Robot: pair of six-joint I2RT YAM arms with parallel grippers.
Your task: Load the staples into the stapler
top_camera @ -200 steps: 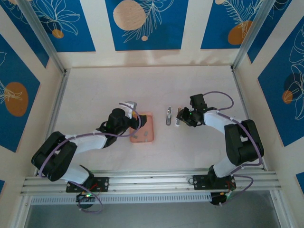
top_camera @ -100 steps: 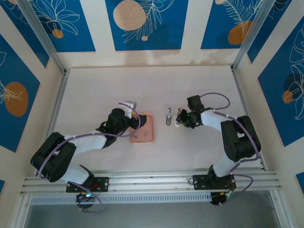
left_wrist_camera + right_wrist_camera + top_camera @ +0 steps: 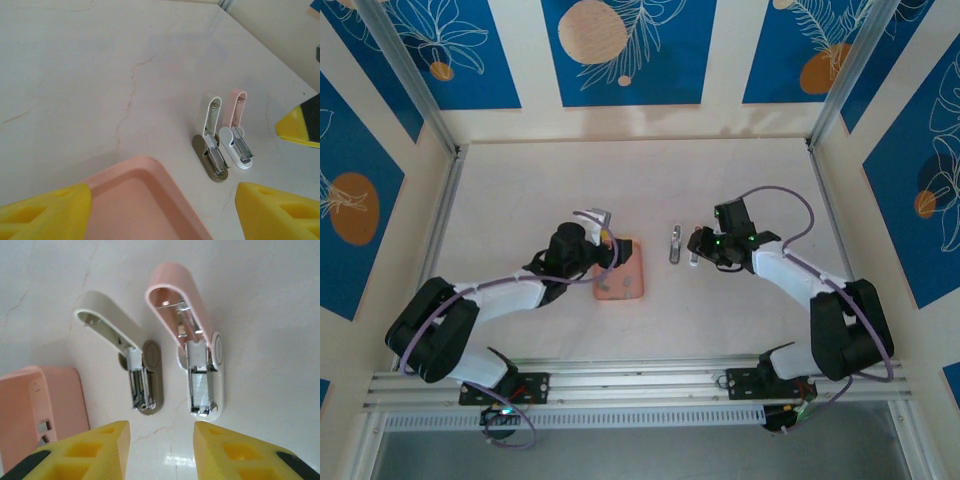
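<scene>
Right wrist view: pink stapler (image 3: 195, 347) lies flipped open just ahead of the right gripper (image 3: 161, 452). Its long axis runs up-down the frame, with the pink lid hinged back toward the top and the bare silver magazine pointing down at the fingertips. It sits slightly right of the gap between the fingers, so I'd expect a small sideways shift before any approach. Right jaws are parted, nothing between them. Second stapler (image 3: 125, 352) (cream lid, taupe base) lies parallel just to the left, close but apart, so little side room there. Top external: right gripper (image 3: 698, 246) is right beside the pink stapler at frame centre. Left gripper (image 3: 608, 248) is over the upper end of the pink tray (image 3: 640, 262), left of both staplers, fingers spread wide and empty. So the right arm is nearer the stapler and the left arm nearer the staples (image 3: 624, 290), which read as small grey flecks in the tray, too small to say more. Surface is a smooth, flat, pale marbled tabletop (image 3: 75, 75), with open room above and right of the stapler.
</scene>
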